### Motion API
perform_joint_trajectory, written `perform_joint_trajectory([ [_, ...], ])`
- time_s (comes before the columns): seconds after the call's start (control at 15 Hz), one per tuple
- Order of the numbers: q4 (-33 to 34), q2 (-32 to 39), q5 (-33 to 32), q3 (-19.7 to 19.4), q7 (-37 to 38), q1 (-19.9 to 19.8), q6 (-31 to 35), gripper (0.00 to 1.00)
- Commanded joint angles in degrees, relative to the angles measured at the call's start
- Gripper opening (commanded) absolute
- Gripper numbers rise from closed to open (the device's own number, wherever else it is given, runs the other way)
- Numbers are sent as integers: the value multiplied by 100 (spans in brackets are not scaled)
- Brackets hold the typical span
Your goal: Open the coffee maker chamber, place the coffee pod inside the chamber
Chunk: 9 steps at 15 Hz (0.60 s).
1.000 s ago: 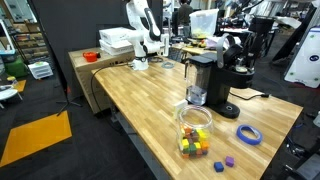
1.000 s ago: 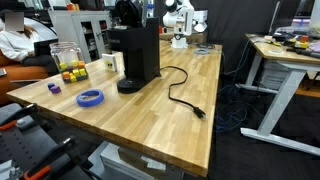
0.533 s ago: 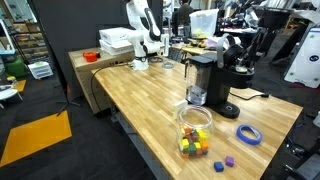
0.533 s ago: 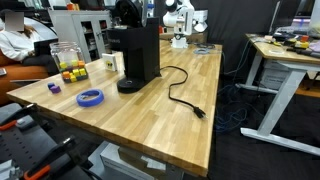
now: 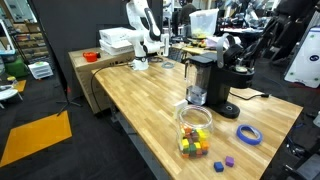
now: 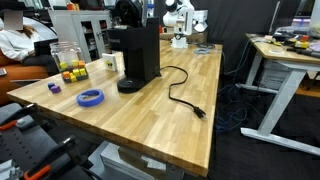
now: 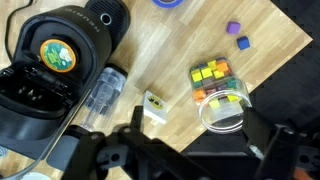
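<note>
The black coffee maker (image 5: 213, 82) stands on the wooden table and also shows in an exterior view (image 6: 134, 52). In the wrist view I look down on its rounded top head, the chamber (image 7: 75, 45). A round green-and-orange coffee pod (image 7: 57, 55) sits in the middle of that head. The lid is raised. The translucent water tank (image 7: 104, 96) is beside it. My gripper (image 7: 200, 150) hangs high above the table next to the machine, its dark fingers spread apart with nothing between them.
A clear jar of coloured cubes (image 7: 220, 92) (image 5: 195, 130) (image 6: 68, 62) stands near the machine. A small white box (image 7: 153, 108), a blue tape ring (image 5: 248, 134) (image 6: 91, 97) and loose purple and blue cubes (image 7: 236, 35) lie nearby. The power cord (image 6: 182, 96) trails across the table.
The dark arm at the top right of an exterior view has shifted a little. Nothing on the table has moved.
</note>
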Motion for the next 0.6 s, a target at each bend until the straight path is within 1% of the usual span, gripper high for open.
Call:
perform_joint_trajectory([
  [0.0,9,-10,-72,-100,59,109,-13,100],
  [0.53,20,84,-62,-131,50,96,-10,100],
])
